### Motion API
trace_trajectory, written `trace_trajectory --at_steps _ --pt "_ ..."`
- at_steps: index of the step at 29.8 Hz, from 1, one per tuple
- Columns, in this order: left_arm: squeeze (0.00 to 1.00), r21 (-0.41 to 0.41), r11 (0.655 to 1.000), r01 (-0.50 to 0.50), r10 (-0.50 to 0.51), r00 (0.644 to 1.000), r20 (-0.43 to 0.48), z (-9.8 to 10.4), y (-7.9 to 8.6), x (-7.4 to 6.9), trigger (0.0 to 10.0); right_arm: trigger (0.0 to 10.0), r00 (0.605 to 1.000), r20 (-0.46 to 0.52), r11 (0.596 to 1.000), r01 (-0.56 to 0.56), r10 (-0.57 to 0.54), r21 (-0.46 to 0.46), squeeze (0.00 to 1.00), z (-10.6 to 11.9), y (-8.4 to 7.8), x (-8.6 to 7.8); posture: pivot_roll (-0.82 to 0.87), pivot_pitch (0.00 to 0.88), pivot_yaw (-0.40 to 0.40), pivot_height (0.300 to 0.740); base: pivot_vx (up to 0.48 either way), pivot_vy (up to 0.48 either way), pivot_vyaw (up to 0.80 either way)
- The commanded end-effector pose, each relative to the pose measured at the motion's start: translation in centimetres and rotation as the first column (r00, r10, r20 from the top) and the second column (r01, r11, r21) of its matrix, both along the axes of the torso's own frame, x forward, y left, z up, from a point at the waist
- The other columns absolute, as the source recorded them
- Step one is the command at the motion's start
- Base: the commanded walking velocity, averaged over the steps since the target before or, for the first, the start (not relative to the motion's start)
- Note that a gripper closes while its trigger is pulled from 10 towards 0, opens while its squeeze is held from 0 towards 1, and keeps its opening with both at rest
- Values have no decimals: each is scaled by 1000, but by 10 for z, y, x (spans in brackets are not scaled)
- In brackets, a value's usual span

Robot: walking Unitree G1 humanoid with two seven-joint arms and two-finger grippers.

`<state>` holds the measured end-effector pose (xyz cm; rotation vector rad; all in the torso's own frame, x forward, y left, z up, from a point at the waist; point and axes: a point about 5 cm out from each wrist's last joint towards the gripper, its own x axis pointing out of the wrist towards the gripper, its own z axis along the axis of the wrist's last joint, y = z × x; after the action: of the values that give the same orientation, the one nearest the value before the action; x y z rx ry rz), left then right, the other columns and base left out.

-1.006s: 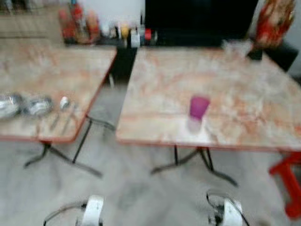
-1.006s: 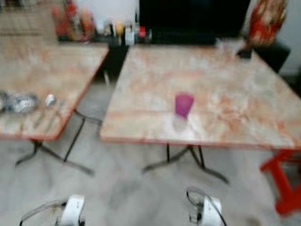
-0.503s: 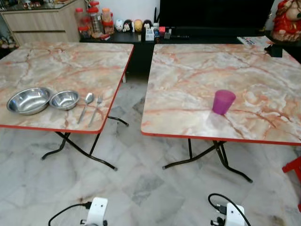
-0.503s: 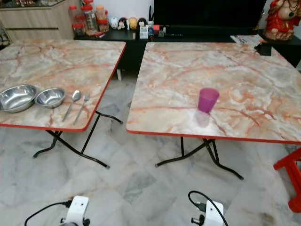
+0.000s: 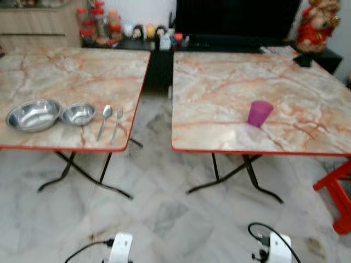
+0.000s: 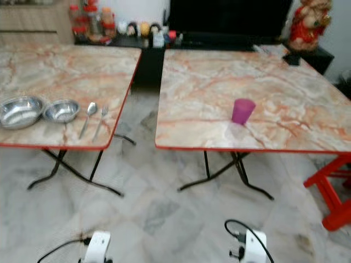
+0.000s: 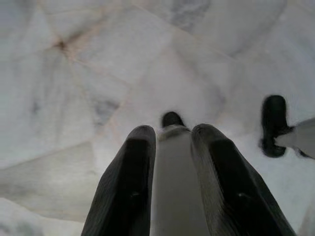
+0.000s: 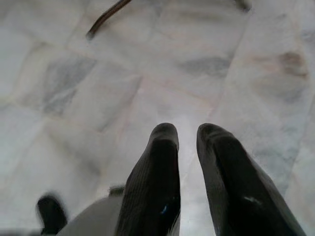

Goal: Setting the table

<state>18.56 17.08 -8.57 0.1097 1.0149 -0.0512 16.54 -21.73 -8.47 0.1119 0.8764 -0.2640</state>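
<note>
A purple cup (image 5: 259, 113) stands upright near the front edge of the right marble table (image 5: 230, 76). On the left marble table (image 5: 71, 71) a large steel bowl (image 5: 33, 114), a small steel bowl (image 5: 78, 113), a spoon (image 5: 104, 119) and a fork (image 5: 117, 121) lie in a row near the front edge. Both arms hang low, far below the tabletops. My left gripper (image 7: 172, 135) points down at the floor, open, with nothing between its fingers. My right gripper (image 8: 188, 132) also hangs over the floor tiles, fingers slightly apart and holding nothing.
A gap of marble floor (image 5: 159, 181) runs between the two tables, whose black folding legs (image 5: 241, 175) splay outward. A red stool (image 5: 334, 189) stands at the right. Behind are a dark cabinet with jars (image 5: 96, 22) and a red figurine (image 5: 315, 24).
The whole picture has shifted and sharpened as the camera moved. The cup, bowls and cutlery stay where they were on the tables.
</note>
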Motion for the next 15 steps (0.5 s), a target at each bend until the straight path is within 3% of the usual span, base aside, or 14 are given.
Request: trace_trajectory --at_steps 1,15 --pt "0 -2 1000 -4 4 1000 1 1 -1 1 10000 10000 1000 -2 1000 11 -11 -7 0 0 -4 -1 -134 0 -19 740 0 285 0" --pt "0 8 1000 26 -26 1000 -1 1 1 3 10000 10000 1000 -3 1000 23 -23 4 0 -1 1 -2 -140 0 7 740 0 286 0"
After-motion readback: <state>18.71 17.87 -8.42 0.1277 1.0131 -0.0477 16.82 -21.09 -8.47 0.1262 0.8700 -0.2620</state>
